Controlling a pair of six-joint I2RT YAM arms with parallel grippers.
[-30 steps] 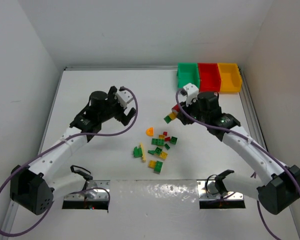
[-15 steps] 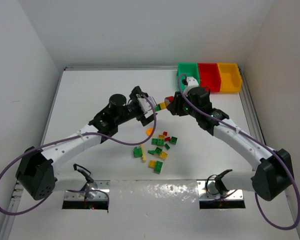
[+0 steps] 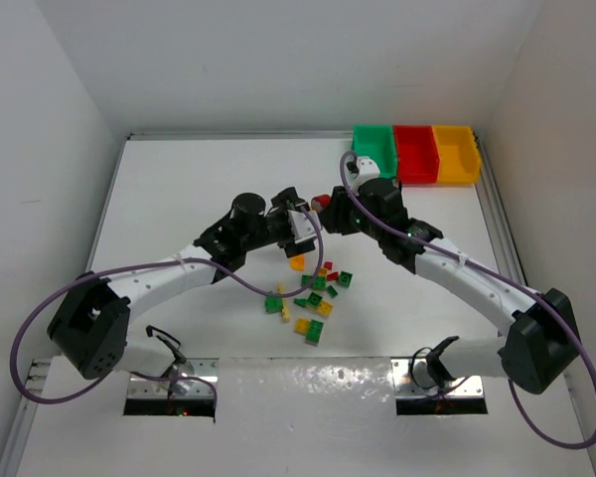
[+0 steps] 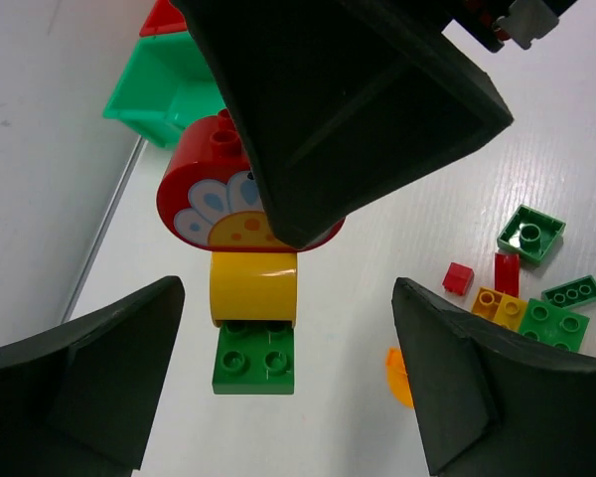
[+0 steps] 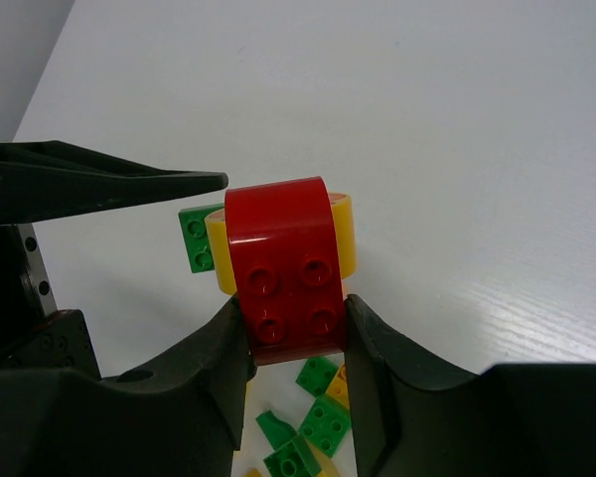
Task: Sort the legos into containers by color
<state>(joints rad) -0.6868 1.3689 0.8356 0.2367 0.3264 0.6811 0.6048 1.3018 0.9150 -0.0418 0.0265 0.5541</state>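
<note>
Three joined containers sat at the overhead frame's upper right: a green bin [image 3: 375,149], a red bin [image 3: 413,151] and a yellow-orange bin [image 3: 455,151]. Roughly a dozen loose legos [image 3: 316,293] lay at centre. One three-brick stack [image 4: 253,288] was clamped by its red end in the right claw [image 5: 293,318]. The left claw [image 4: 288,288] stood spread, with a finger on either side of the stack's green end, clear of it. In the left wrist frame the stack ran top to bottom, red uppermost.
</note>
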